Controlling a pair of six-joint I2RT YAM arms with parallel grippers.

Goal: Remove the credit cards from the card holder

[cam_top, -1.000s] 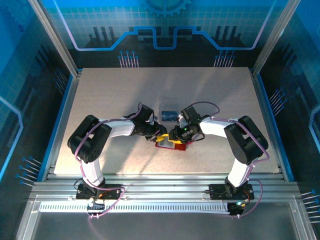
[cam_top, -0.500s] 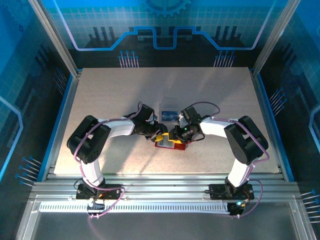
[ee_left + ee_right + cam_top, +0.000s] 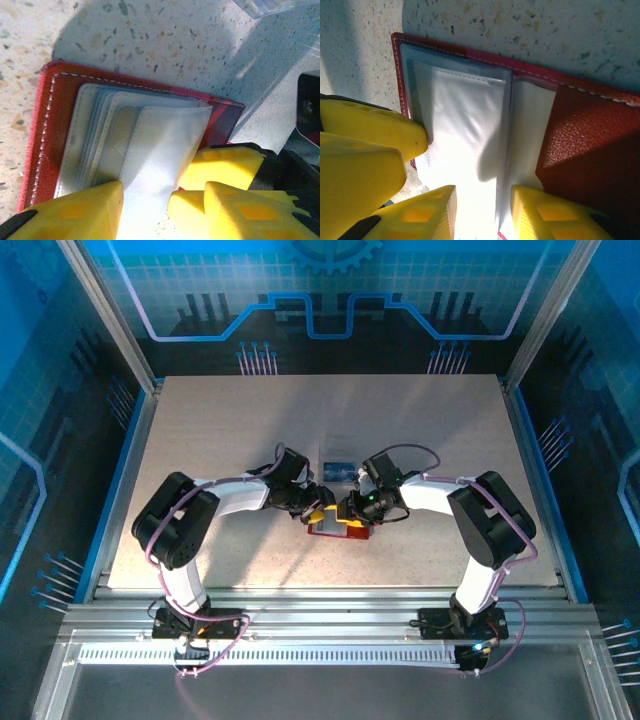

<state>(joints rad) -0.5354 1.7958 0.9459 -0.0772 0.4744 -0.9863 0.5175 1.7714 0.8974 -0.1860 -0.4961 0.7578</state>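
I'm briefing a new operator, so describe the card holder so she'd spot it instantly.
Go to the middle of the speckled table, where the left gripper and right gripper meet. The card holder lies open beneath them: red with white stitching and pale plastic sleeves, unlike the small blue card just beyond.

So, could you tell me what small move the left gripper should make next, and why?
Probably nudge the left gripper forward along the top clear sleeve and close on any card edge inside: its jaws stand apart astride that sleeve, the card holder lies open, and one blue card is already out.
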